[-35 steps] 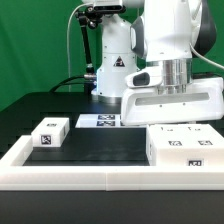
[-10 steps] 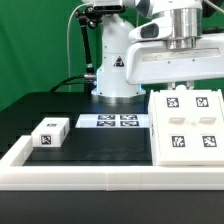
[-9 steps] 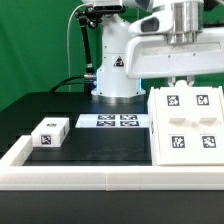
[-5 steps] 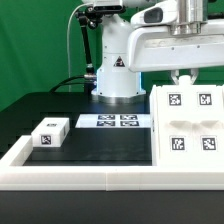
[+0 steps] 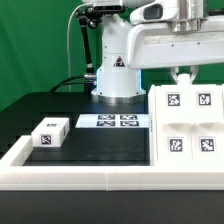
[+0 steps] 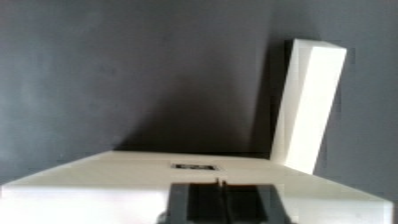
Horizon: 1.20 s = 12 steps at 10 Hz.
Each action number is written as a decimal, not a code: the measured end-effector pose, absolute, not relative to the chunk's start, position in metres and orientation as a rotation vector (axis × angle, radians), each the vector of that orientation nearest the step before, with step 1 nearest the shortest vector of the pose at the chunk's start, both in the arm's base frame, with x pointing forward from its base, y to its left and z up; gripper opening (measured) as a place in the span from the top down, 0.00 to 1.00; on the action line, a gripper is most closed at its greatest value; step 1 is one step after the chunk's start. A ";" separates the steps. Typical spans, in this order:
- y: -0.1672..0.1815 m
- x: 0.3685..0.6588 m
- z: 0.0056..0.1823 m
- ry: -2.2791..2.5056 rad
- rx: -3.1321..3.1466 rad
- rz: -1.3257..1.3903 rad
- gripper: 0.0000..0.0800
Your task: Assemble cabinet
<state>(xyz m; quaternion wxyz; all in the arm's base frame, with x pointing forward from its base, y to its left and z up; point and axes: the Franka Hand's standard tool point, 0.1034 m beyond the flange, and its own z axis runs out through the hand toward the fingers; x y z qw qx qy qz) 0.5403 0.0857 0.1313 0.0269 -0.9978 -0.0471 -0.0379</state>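
Right, table (image 5: 100, 140): black and flat, filling the lower part of the exterior view, with a green backdrop behind it.
Rim (image 5: 90, 172): long, low and white, running along the front of the table and up the exterior view's left side.
Arm (image 5: 115, 60): white, its base standing at the back of the table, its wrist hanging over the exterior view's right.
Cabinet (image 5: 188, 125): big white block on the exterior view's right, just behind the front rim, broad face to the camera with four square tags in two rows; its far side is cut off by the frame edge. In the wrist view its white surface (image 6: 107, 170) sits right at the fingertips.
Marker board (image 5: 122, 121): thin and white, lying flat near the arm's base, just beside the cabinet's back corner.
Small block (image 5: 50, 131): white, one tag facing front, over on the exterior view's left, well apart from the cabinet.
White bar (image 6: 311, 100): long and narrow against the dark table; I cannot tell which part it is.
Gripper (image 5: 184, 76): fingers pressed together with nothing between them, tips touching the cabinet's top edge; the wrist view (image 6: 214, 190) shows only a hairline seam between them.
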 end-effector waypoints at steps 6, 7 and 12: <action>0.087 0.548 0.138 -0.146 -3.082 -0.105 1.00; 0.087 0.548 0.138 -0.146 -3.082 -0.105 0.84; 0.087 0.548 0.138 -0.146 -3.082 -0.105 0.11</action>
